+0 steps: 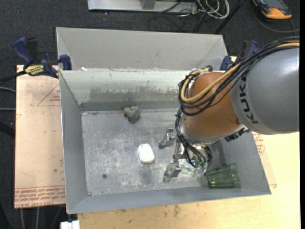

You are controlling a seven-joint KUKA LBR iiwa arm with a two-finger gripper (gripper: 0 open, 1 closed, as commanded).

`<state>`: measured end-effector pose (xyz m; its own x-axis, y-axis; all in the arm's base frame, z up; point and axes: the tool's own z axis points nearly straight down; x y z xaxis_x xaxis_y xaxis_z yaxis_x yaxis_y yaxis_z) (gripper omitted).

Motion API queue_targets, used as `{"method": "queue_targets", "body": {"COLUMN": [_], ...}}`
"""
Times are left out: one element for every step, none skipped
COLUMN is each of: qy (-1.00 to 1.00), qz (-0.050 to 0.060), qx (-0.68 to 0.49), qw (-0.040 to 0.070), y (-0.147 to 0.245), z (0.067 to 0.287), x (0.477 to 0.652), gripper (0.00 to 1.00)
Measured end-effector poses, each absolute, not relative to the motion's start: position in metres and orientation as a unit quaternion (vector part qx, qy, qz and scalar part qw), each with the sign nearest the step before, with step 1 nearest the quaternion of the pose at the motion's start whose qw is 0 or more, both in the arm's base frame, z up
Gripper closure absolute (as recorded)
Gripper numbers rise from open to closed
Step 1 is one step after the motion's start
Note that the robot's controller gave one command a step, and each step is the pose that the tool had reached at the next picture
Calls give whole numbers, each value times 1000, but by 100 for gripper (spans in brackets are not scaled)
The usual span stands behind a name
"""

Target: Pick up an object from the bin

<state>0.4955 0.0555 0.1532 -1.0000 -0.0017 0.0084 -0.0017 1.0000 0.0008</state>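
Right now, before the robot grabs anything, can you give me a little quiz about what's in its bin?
1. True or false: the end effector holds the white rounded block.
2. Fill in: seen from the camera, the green glass lies in the front ____ corner of the bin.
3. Which thing lies nearest the bin's far wall? A) the grey-brown lump B) the green glass C) the white rounded block

Key: 1 false, the block lies on the floor beside the open fingers; 2 right; 3 A.
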Motion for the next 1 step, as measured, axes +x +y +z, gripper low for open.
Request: {"method": "queue_targets", "body": {"qy": [-1000], "qz": [-1], "qx": [0], "qw": [0], "y": [55], "z": [157], "x": [497], "gripper": [0]}}
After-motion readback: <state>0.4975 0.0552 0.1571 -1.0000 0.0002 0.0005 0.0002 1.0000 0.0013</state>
